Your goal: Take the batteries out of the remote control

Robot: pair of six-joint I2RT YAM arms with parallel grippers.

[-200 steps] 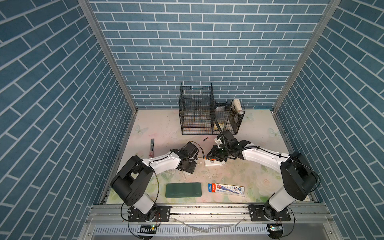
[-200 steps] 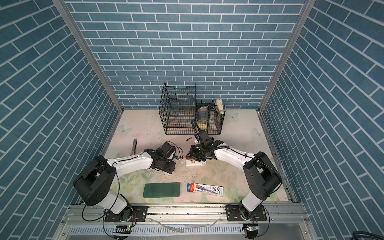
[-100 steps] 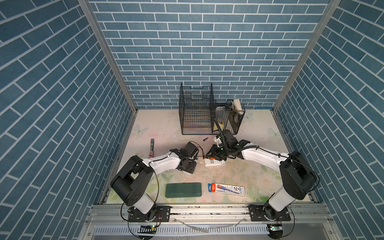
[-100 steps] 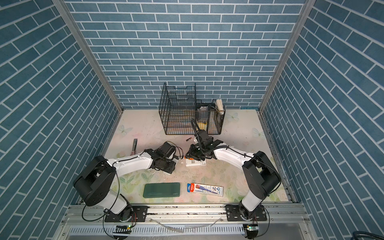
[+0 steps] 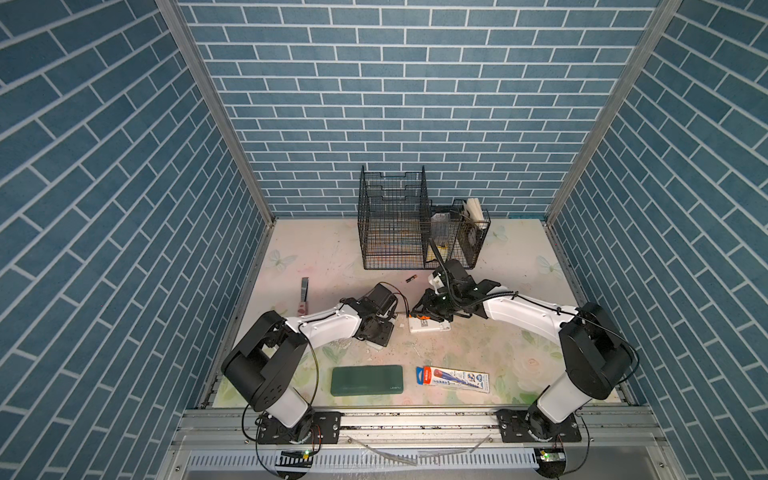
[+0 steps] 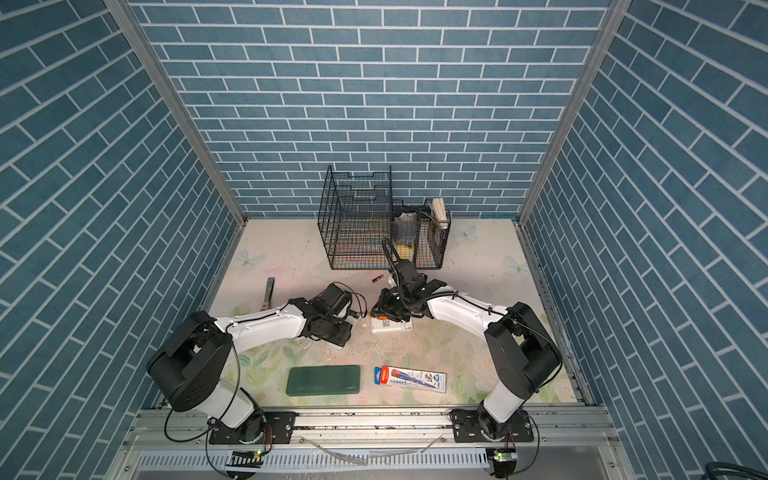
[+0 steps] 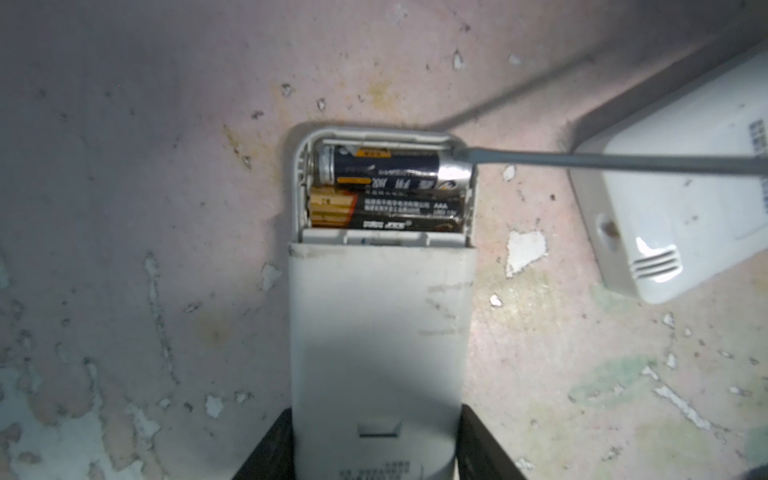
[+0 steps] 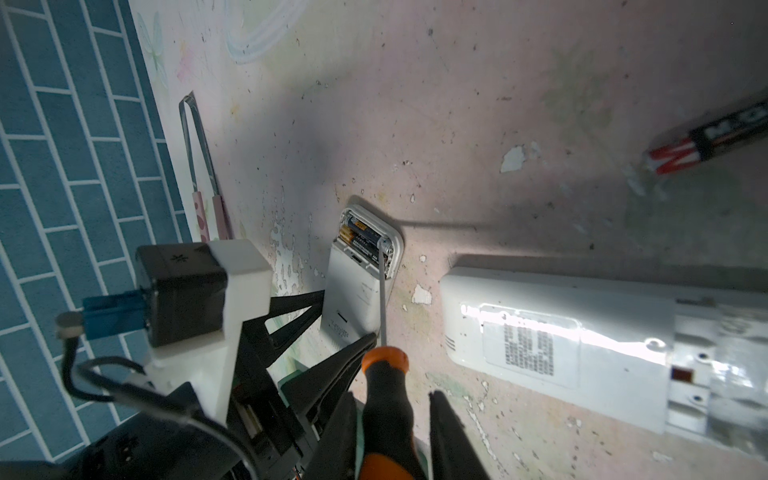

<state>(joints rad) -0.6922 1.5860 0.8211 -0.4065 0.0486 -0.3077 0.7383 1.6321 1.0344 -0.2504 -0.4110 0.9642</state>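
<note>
Pink-and-cream flowered table point(image 5: 324, 257), read in a top view as a dial with twelve at the back wall. A black wire rack point(image 5: 392, 224) stands at twelve and a green case point(image 5: 367, 378) lies at six, both well apart from the hub, which leaves my two arms room to meet there. A larger white remote point(image 5: 430, 327) lies flat just off the hub toward three. The small remote point(image 7: 380, 332) lies just off the hub toward nine, back upward and battery bay uncovered. My left gripper point(image 7: 376, 449) is clenched across its two long sides at the end away from the bay, jaws about half spread to suit the body's width. I judge this grip pins the casing against the table so that prying cannot push it away. My right gripper point(image 8: 390, 419) is closed narrowly on the orange-and-black handle of the screwdriver point(image 8: 384, 370), held low so the shaft runs nearly flat above the casing. Its blade tip touches the silvery end of the battery nearest the bay's end wall. The batteries point(image 7: 390, 208), two, sit side by side inside the bay; neither is out. One loose battery point(image 5: 411, 279) rests toward twelve, between hub and rack.
</note>
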